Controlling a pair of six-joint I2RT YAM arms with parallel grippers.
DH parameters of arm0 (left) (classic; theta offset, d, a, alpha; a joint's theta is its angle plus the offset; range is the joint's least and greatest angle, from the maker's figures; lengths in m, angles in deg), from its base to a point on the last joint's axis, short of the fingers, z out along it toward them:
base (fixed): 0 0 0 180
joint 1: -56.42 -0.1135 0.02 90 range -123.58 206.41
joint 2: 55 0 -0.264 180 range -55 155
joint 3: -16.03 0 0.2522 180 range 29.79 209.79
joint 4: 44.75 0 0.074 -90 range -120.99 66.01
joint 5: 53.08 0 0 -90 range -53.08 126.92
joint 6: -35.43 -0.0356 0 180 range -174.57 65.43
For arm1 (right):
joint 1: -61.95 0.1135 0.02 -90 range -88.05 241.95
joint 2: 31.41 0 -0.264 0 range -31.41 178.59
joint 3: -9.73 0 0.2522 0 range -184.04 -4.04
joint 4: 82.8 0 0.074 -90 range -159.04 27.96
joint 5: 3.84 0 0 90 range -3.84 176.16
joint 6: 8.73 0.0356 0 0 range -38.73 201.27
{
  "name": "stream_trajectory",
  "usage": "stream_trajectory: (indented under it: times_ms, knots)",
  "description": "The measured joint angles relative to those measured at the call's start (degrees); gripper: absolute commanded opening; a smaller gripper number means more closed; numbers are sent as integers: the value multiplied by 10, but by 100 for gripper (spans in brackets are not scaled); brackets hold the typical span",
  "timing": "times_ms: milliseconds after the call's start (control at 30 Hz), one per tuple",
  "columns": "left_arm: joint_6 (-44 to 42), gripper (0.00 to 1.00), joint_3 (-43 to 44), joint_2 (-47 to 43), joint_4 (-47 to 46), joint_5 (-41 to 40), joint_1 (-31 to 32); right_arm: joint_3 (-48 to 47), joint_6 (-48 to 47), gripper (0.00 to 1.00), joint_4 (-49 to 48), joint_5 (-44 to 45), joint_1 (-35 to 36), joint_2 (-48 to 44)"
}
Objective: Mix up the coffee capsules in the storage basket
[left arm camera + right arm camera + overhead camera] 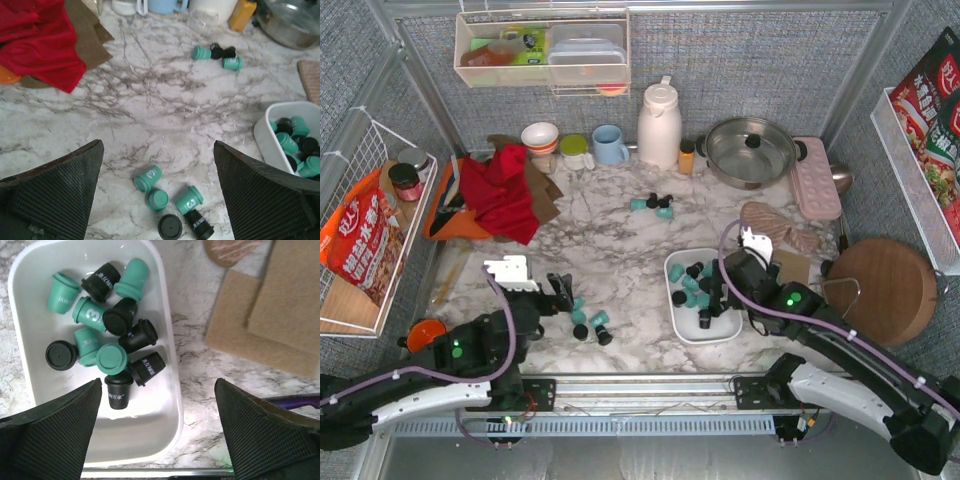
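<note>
The white storage basket (720, 332) sits right of centre and holds several teal and black coffee capsules (692, 285). In the right wrist view the capsules (107, 325) lie jumbled in the far half of the basket (167, 355). My right gripper (159, 390) is open and empty, astride the basket's right rim; in the top view it (720, 292) hovers over the basket. My left gripper (157, 150) is open and empty above a loose cluster of teal capsules (148, 178) and black ones (170, 226) on the table (588, 322). Another small group (655, 205) lies farther back.
A red cloth (500, 190) lies at back left. A white thermos (659, 125), blue mug (609, 145), steel pot (750, 150) and pink tray (815, 178) line the back. Tan pads (265, 305) and a round wooden board (882, 290) sit right of the basket. A wire basket (365, 230) hangs left.
</note>
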Motion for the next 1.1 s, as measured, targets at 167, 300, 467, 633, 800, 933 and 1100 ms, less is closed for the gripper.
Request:
stream_trajectory:
  times_ms: [167,300,467,633,800,933,1100]
  knots:
    - [60,99,-23,35,27,28,0,3,-15,99,15,41,0,-57]
    - [123,99,-37,50,60,67,0,30,-22,99,19,75,-1,-116]
    - [205,97,-49,58,94,135,0,69,13,99,35,134,-4,-210]
    - [269,84,-63,105,110,199,0,107,25,98,46,164,-6,-304]
    - [300,72,-67,196,116,247,0,120,23,96,55,169,-7,-366]
    - [313,69,-64,247,124,269,0,124,17,96,57,169,-7,-374]
    - [324,64,-69,267,119,276,0,126,13,96,56,163,-7,-358]
